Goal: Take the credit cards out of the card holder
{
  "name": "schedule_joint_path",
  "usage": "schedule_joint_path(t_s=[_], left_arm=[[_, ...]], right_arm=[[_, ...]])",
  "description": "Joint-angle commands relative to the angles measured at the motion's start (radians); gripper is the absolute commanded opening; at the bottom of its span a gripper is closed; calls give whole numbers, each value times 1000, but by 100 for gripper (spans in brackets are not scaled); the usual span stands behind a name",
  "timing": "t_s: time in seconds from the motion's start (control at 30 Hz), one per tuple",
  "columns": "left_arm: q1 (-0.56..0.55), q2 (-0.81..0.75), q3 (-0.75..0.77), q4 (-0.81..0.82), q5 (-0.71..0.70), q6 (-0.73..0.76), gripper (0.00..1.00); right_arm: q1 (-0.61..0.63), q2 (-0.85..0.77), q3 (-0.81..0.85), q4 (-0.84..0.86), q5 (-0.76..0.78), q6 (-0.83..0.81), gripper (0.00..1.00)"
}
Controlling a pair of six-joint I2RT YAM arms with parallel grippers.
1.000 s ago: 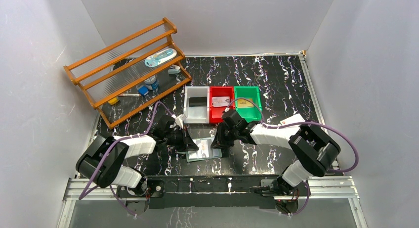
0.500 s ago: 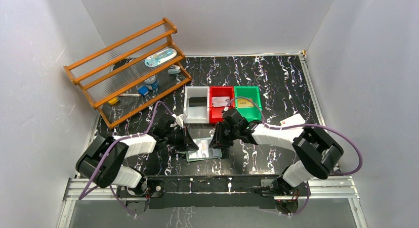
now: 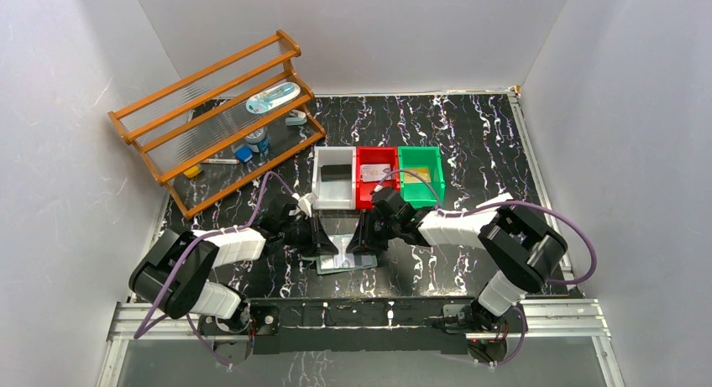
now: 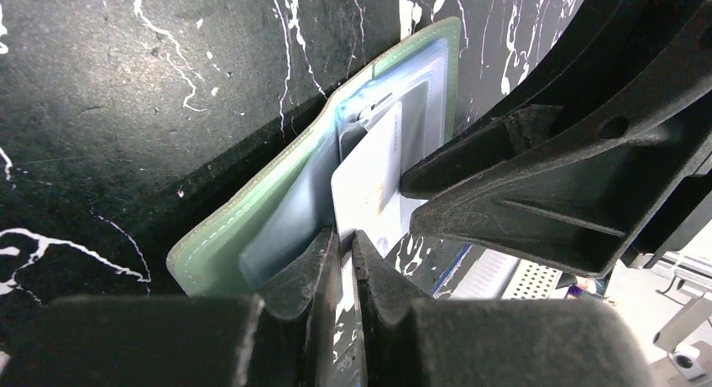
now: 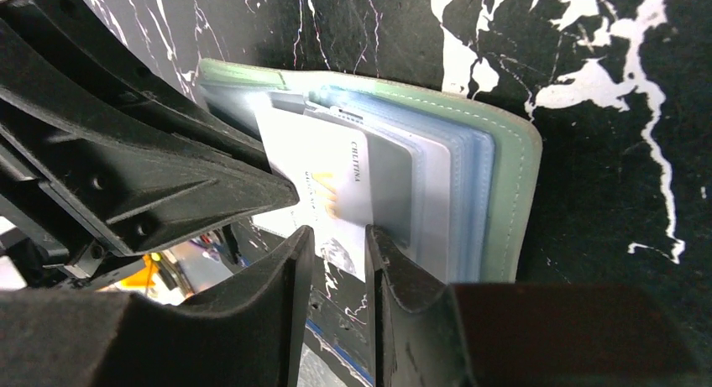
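Note:
The grey-green card holder [image 3: 348,259] lies spread open on the black marble table between my two grippers. Its clear pockets [image 5: 458,181] show in the right wrist view, and its stitched green rim [image 4: 252,223] in the left wrist view. A white credit card [image 5: 336,164] with a gold mark sticks out of the pockets; it also shows in the left wrist view [image 4: 369,169]. My left gripper [image 4: 342,236] is shut on this card's edge, at the holder's left side [image 3: 323,242]. My right gripper [image 5: 340,236] is slightly open, one finger on each side of the card's other edge, over the holder's right part [image 3: 363,240].
White [image 3: 317,185], red [image 3: 359,194] and green [image 3: 438,179] bins stand just behind the holder. The white bin holds a dark card [image 3: 336,172], the red a pale card [image 3: 375,173], the green another card [image 3: 416,175]. A wooden rack [image 3: 218,118] with small items stands back left.
My right gripper has moved slightly left over the holder's right part and round the card. The left gripper has stayed in place.

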Motion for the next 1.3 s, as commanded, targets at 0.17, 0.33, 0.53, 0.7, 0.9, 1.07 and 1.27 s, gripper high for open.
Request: schedule_joint_path(t_s=[0.17, 0.33, 0.53, 0.7, 0.9, 1.07, 1.27], left_arm=[[0, 52, -53, 180, 91, -112, 16], [0, 72, -65, 246, 115, -139, 13], [0, 28, -33, 127, 72, -87, 0], [1, -76, 8, -99, -31, 12, 0], [0, -169, 41, -249, -107, 55, 0], [1, -210, 93, -332, -133, 67, 0], [1, -267, 250, -526, -223, 132, 0]], right_arm=[[4, 33, -120, -10, 58, 44, 36], [4, 30, -131, 6, 50, 46, 36], [3, 13, -120, -51, 97, 42, 35], [2, -8, -113, -106, 147, 34, 35], [1, -26, -83, -123, 149, 7, 36], [1, -78, -17, -145, 125, -29, 36], [-9, -187, 75, -206, 185, -83, 51]])
